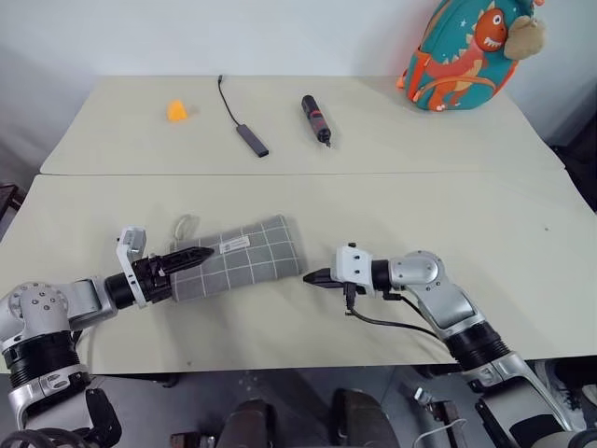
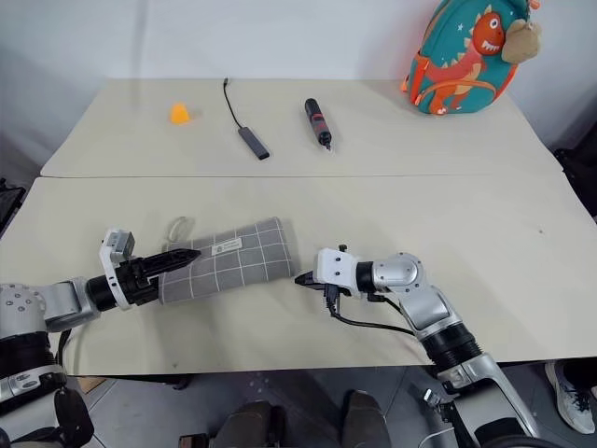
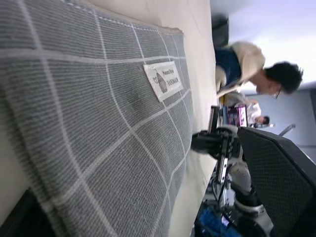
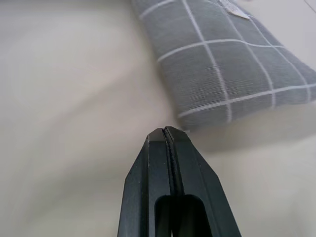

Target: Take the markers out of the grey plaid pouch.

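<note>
Grey plaid pouch [image 1: 238, 257] lies flat on worktop [image 1: 466, 224], lower-left of centre. Left end effector [image 1: 191, 259] spread wide over its left end, not gripping. Right end effector [image 1: 312, 277] clenched, empty, just beside right end. Soft, light fabric; prob. pinch the ends.

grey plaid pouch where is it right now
In the left eye view the flat grey plaid fabric pouch lies on the near cream table, left of centre, between the left gripper and the right gripper.

Two cream tables [image 1: 466, 215] end to end, white wall [image 1: 280, 33] behind.
</note>
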You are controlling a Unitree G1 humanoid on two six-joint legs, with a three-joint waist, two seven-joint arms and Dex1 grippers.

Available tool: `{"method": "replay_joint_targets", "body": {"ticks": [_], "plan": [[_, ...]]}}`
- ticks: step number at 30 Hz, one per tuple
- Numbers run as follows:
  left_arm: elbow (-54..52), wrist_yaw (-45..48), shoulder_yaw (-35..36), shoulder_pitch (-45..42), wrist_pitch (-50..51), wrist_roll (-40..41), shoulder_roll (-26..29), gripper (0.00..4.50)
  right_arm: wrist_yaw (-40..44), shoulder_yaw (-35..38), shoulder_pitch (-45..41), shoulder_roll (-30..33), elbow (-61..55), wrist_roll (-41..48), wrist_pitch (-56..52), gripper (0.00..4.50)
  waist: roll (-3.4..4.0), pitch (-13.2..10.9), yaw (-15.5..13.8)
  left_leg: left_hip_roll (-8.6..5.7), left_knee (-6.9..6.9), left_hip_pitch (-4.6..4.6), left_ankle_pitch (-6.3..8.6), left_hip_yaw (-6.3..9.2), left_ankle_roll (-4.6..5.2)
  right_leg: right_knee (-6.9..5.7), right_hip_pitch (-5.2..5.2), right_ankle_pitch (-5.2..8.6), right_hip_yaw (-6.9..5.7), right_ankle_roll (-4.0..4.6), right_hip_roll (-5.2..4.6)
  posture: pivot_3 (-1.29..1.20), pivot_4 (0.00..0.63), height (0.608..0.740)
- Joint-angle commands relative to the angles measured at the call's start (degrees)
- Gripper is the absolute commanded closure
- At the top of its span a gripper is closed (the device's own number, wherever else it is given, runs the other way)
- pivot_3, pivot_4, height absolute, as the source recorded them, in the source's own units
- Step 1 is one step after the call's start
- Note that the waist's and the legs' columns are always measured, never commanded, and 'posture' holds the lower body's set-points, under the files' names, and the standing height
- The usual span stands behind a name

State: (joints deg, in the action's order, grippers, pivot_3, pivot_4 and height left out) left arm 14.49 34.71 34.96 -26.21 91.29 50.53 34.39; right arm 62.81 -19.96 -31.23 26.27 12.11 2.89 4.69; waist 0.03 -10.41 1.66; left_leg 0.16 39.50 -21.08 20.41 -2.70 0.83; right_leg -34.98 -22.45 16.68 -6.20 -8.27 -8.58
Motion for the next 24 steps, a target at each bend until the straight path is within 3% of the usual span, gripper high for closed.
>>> {"method": "replay_joint_targets", "body": {"ticks": [1,9,13,24], "plan": [[3.7,-2.9,-0.2,0.5,1.2,1.2,1.6,0.00,0.6,1.1,-1.8,0.2,1.9,0.0,2.5,4.48,0.00,0.0,0.0,0.00,0.01,0.00,0.00,-0.01,0.00,-0.01,0.00,0.00,0.02,0.00,0.00,0.00,0.150,0.740],[9.4,-2.8,-2.2,-0.6,1.2,7.3,6.8,0.00,0.1,1.4,-2.0,0.3,3.9,-0.5,4.2,4.48,0.00,0.0,0.3,0.06,0.07,0.02,-0.02,-0.04,-0.05,-0.05,-0.01,0.00,0.06,0.01,0.03,0.00,0.150,0.740],[10.6,-2.6,-4.4,-0.3,1.2,9.5,8.7,0.91,0.0,1.8,-1.4,1.0,3.5,-0.6,4.1,4.50,0.00,0.0,0.3,0.07,0.10,0.00,-0.02,-0.04,-0.05,-0.07,-0.02,0.00,0.07,0.01,0.03,0.00,0.150,0.740],[10.5,-2.2,-8.1,-1.1,1.2,12.1,8.9,4.28,-0.3,2.6,-0.2,2.5,2.5,-0.6,4.1,4.50,0.00,0.0,-0.1,0.04,0.17,-0.03,-0.02,-0.03,-0.05,-0.10,-0.01,0.00,0.07,0.00,0.01,0.00,0.150,0.740]]}}
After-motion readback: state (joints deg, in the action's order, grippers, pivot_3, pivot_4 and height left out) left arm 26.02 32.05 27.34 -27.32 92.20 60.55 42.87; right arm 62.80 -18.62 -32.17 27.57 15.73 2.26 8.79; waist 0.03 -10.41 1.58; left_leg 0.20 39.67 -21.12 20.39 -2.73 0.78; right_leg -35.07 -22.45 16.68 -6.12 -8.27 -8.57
